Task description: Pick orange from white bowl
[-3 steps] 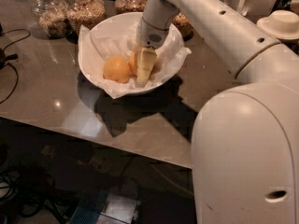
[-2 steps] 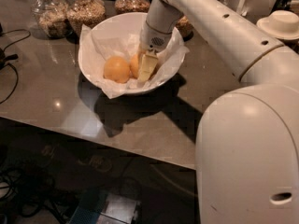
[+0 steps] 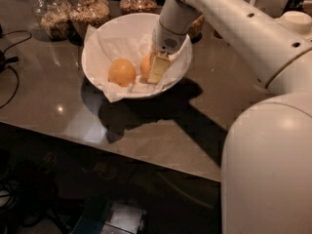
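The white bowl (image 3: pixel 97 45) stands on the grey table, lined with crumpled white paper. Two oranges lie in it. One orange (image 3: pixel 122 72) sits free at the left of the middle. The second orange (image 3: pixel 145 65) lies right of it, partly hidden behind my gripper (image 3: pixel 157 69). My gripper reaches down into the bowl from the upper right and sits right at this second orange, low over the paper. The arm covers the bowl's right rim.
Four glass jars of grains (image 3: pixel 90 11) stand just behind the bowl. A black cable (image 3: pixel 9 57) lies at the left edge. A white stack (image 3: pixel 295 21) sits at the far right. The table's front edge (image 3: pixel 122 152) runs below, and my body fills the lower right.
The gripper has shifted slightly right inside the bowl, and the second orange now shows beside it. The free orange and the bowl have not moved.
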You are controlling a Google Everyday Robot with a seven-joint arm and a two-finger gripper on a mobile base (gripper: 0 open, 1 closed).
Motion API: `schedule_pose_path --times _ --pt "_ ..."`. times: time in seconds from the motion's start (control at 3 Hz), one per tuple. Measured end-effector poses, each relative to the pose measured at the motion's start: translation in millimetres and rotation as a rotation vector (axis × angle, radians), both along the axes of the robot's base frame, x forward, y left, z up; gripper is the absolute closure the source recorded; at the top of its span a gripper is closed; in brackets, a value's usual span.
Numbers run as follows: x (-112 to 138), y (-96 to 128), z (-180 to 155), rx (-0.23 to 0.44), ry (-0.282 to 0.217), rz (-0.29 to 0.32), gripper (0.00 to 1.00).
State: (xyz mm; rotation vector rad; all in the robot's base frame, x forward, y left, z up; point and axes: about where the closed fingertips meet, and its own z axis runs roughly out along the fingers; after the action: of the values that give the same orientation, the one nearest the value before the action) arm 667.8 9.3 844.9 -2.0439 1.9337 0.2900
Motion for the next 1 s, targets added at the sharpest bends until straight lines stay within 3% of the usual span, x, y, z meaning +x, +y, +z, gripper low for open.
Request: schedule_pose_path --times 0.33,0.67,1.0 --pt "-8.0 -6.4 14.0 0.014 -0.043 -0.017 0.85" --pt "-15.1 -5.8 37.0 0.040 -0.103 -0.004 0.62" --pt "-21.5 -3.9 53.1 0.076 -0.131 0.017 0.38"
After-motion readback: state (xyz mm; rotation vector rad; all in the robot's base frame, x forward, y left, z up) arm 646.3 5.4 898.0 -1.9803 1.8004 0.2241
